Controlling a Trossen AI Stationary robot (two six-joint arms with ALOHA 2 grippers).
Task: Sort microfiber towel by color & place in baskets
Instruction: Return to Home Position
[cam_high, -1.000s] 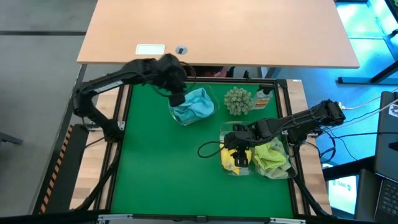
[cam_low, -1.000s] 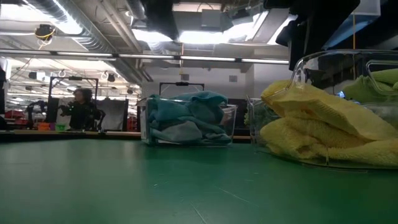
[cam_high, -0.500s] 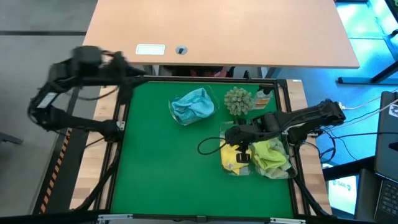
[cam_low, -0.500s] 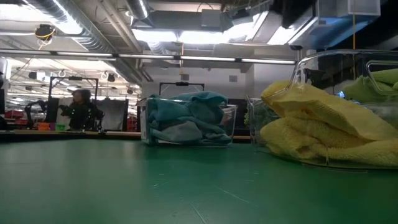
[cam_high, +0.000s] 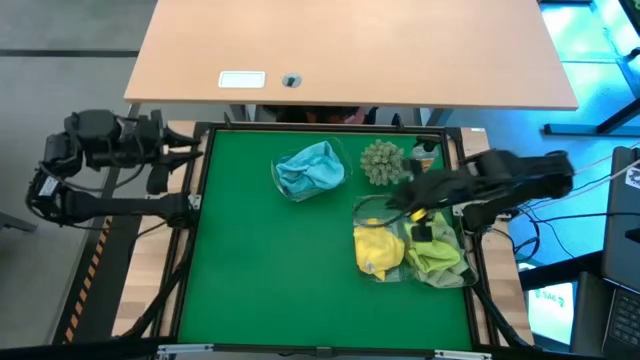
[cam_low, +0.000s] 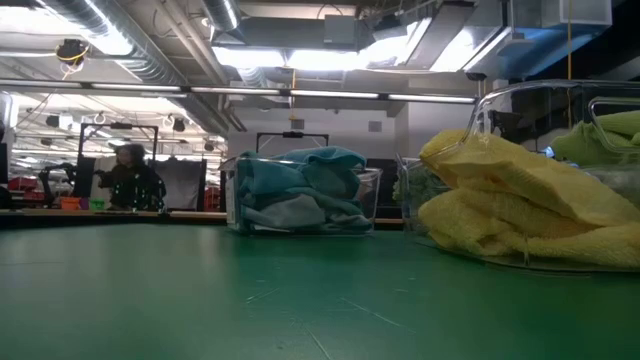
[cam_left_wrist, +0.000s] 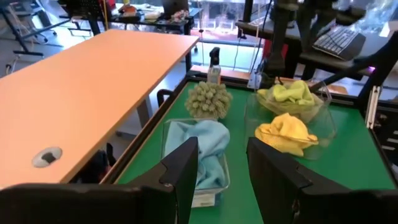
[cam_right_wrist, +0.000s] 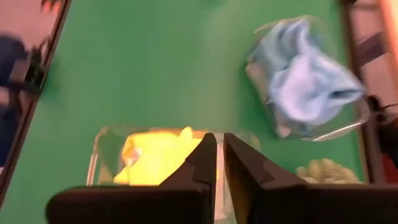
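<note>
Towels (cam_low: 520, 200): all sorted by colour, none loose on the green mat (cam_high: 250, 270).
Blue towel (cam_high: 310, 170): in the far bin (cam_low: 372, 200).
Yellow towel (cam_high: 378, 250): in the near bin (cam_high: 360, 212).
Green towel (cam_high: 438, 255): in the side bin (cam_left_wrist: 322, 99), just beside the yellow one.
Left gripper (cam_left_wrist: 222, 149): off the mat's left side, fingers partly open, empty.
Right gripper (cam_right_wrist: 219, 146): above those 2 bins, fingers nearly touching, empty.
Left to do: I think only parking the arms.
</note>
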